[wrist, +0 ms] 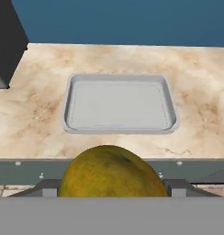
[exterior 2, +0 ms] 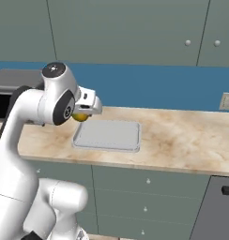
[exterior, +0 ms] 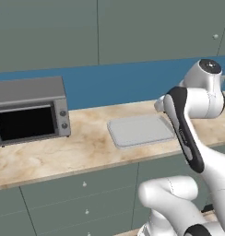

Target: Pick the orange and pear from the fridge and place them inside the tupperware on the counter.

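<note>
1 pear point(wrist: 113, 170), 1 tupperware point(wrist: 119, 103), 1 toaster oven point(exterior: 30, 110).

A rendered home kitchen. A beige marbled counter point(exterior: 63, 152) runs over grey-green drawers point(exterior 2: 149, 187) with small knobs, backed by a blue wall strip point(exterior 2: 158, 89) under matching upper cabinets point(exterior: 96, 32). A grey toaster oven point(exterior: 30, 110) stands on the counter, and a wall outlet point(exterior 2: 226, 101) sits at the right.
</note>
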Motion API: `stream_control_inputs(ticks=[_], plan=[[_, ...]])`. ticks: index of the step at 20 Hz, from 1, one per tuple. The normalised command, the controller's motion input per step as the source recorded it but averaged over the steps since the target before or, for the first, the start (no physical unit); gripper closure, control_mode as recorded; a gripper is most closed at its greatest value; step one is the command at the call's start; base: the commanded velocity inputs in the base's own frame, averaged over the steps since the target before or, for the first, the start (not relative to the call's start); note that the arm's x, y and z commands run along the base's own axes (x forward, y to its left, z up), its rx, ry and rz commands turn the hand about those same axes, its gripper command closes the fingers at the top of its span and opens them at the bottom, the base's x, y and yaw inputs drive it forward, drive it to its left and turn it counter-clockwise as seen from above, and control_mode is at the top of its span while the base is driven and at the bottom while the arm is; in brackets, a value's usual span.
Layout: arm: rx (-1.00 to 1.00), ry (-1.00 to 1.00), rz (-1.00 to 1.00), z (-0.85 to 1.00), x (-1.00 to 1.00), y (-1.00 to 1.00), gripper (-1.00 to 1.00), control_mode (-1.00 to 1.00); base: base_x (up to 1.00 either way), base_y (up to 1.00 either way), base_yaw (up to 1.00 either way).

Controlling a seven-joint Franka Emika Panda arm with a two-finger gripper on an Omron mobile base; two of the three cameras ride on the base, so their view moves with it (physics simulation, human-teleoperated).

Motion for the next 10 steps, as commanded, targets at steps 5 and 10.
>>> stream_control_inputs(ticks=[5,10], plan=[[0.05,0.05,0.05,-0.86,0.65,0.00,1.00,-1.00,0.00,0.00,0.00],[0.05,0.12,0.03,-0.85,0.70,0.21,1.00,-1.00,0.00,0.00,0.00]])
